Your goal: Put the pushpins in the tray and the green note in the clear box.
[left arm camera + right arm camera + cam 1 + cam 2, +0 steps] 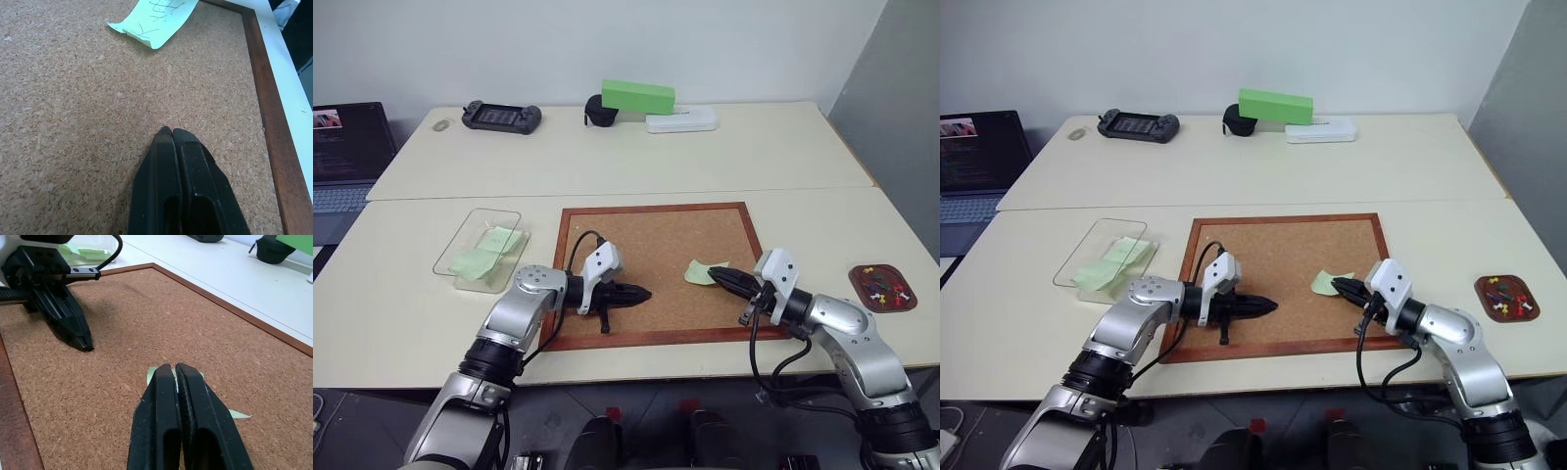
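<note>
Left tool [641, 293] sat closed & empty over the cork board [656, 235]. Right tool [720, 278] was closed too, w/ its tips at the green note [703, 272] on the board; prob. pinching its edge, hard to confirm. So that note wasn't boxed yet. Pushpins [884, 287] lay in the tray [859, 284] at the table's right: seemingly done. Farther left, the clear box [450, 253] already held green slips.
</note>
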`<action>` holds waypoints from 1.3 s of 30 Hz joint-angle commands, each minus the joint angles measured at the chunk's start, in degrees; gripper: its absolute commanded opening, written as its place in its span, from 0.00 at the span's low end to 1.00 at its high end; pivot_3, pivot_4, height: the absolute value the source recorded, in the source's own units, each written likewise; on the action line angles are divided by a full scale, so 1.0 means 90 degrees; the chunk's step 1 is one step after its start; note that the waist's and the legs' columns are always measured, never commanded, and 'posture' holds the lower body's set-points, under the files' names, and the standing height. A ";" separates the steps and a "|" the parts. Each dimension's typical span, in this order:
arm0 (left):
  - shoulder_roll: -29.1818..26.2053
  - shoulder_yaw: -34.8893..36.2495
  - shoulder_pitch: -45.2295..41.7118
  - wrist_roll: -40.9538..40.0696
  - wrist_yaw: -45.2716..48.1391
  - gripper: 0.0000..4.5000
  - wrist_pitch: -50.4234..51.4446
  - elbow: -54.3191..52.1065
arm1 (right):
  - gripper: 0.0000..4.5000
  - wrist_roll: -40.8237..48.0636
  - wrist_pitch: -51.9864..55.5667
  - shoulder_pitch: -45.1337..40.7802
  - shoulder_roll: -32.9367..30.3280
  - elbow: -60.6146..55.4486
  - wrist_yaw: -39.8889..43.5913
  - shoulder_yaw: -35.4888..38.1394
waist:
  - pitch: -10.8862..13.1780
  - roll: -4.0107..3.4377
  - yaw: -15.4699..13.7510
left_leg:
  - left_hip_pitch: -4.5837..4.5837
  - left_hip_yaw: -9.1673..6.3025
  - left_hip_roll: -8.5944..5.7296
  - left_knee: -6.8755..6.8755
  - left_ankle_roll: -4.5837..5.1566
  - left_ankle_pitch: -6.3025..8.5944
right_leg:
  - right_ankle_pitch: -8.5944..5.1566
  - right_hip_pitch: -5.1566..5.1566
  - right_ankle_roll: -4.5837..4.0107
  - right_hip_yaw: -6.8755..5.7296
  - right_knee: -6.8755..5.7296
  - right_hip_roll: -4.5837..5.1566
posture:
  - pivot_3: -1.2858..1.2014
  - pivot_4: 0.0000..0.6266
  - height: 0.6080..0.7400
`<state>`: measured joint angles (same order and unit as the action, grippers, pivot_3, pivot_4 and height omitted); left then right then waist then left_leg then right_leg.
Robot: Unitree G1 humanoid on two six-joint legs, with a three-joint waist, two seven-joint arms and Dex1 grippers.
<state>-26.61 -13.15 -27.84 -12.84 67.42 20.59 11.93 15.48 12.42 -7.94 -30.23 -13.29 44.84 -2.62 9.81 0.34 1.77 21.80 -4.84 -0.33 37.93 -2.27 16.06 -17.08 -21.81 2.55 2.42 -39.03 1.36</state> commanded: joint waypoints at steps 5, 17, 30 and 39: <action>0.0217 0.0514 -0.0373 -0.0660 -0.0345 0.24 0.0443 -0.0882 | 0.00 0.0669 0.0768 -0.0264 -0.0003 -0.0927 -0.0309 0.0469 | 0.0003 0.0005 -0.0003 | 0.0008 -0.0004 0.0006 0.0001 0.0000 0.0000 | 0.0000 -0.0006 0.0000 -0.0001 -0.0001 0.0003 | 0.52 0.24 1.00; 0.0476 0.0342 -0.0586 -0.0642 -0.0670 0.71 -0.0070 -0.1885 | 0.00 0.0840 0.1199 -0.0628 0.0022 -0.1107 -0.0497 0.0475 | 0.0004 0.0006 0.0005 | 0.0007 0.0001 0.0002 0.0000 -0.0001 0.0000 | 0.0000 -0.0006 0.0000 0.0002 0.0000 0.0003 | 0.52 0.24 1.00; 0.0651 -0.0536 -0.0489 0.1000 -0.0984 0.71 -0.3178 -0.0630 | 0.00 0.1179 0.1929 -0.1102 0.0326 -0.1433 -0.0864 0.0364 | 0.0004 0.0006 -0.0011 | 0.0010 0.0003 -0.0001 0.0000 0.0000 0.0000 | 0.0000 -0.0008 -0.0001 0.0005 0.0002 0.0004 | 0.52 0.24 1.00; 0.0664 -0.0590 -0.0641 0.1641 -0.1372 0.64 -0.4767 0.0140 | 0.00 0.1346 0.2173 -0.1092 0.0362 -0.1650 -0.0988 0.0394 | 0.0004 0.0006 -0.0005 | 0.0010 0.0003 -0.0002 0.0000 0.0000 0.0000 | 0.0001 -0.0011 0.0000 0.0004 0.0001 0.0003 | 0.52 0.24 1.00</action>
<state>-20.84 -18.81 -32.28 1.57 56.38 -19.98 12.93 26.32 32.02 -16.84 -26.94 -25.47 36.13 0.25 9.84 0.39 1.73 21.89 -4.81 -0.35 37.93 -2.27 16.06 -17.08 -21.91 2.55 2.46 -39.02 1.39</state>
